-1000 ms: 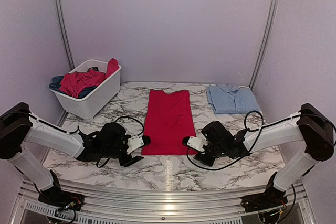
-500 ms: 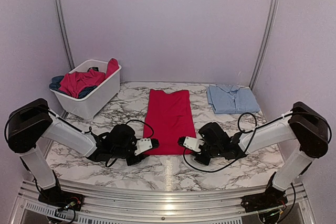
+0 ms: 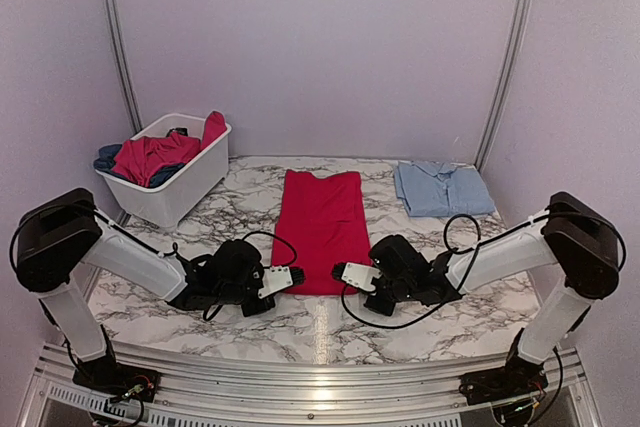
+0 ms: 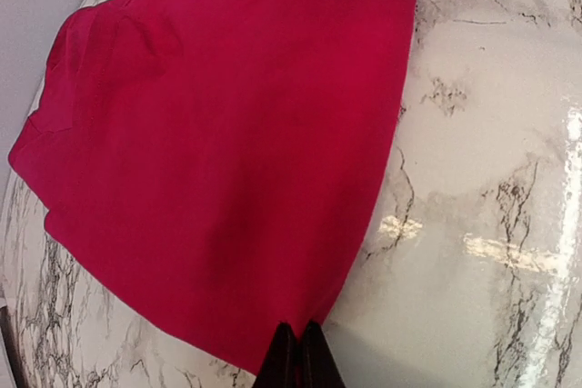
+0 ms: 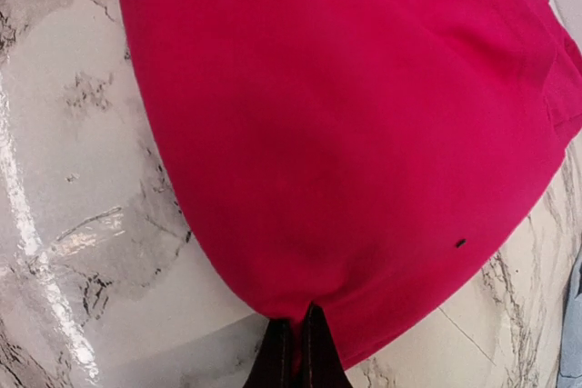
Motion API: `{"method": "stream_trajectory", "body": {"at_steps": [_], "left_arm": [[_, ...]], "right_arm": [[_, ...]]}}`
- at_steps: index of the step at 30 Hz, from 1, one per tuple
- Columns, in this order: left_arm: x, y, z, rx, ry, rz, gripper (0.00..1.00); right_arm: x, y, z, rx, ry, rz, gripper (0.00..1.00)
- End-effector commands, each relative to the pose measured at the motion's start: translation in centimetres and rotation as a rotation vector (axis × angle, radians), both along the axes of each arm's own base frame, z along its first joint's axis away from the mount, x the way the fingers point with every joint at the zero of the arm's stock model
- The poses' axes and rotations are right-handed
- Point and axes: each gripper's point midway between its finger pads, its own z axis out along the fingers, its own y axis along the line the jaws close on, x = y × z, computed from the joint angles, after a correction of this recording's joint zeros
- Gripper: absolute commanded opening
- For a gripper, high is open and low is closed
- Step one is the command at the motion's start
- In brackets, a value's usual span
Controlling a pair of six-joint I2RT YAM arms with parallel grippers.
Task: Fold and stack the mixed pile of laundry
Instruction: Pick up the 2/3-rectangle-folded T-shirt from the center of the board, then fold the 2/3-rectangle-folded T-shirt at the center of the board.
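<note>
The left claw [image 4: 294,353] has its thin black fingers pressed together on the near hem of the red shirt [image 3: 320,227], at its near left corner. The cloth spreads away ahead of the tips. The right claw [image 5: 293,344] is likewise pinched shut on the hem at the near right corner, where the fabric puckers slightly.

The shirt is soft, matte knit, laid flat as a long smooth rectangle between and beyond the two claws. It lies on a glossy white table [image 3: 320,325] veined with grey.

Far beyond the right claw lies a folded light blue shirt [image 3: 440,189], flat and squarish. Far beyond the left claw stands a white plastic basket [image 3: 190,185] holding rumpled red and dark blue clothes [image 3: 150,155].
</note>
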Motion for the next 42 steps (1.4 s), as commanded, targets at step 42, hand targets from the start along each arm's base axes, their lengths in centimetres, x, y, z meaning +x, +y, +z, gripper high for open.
{"method": "stream_trajectory", "body": {"at_steps": [42], "left_arm": [[11.3,-1.4,10.2,-0.167,-0.104,0.202,0.0]], "right_arm": [[12.8,-1.6,9.9,0.165,-0.061,-0.327,0.0]]}}
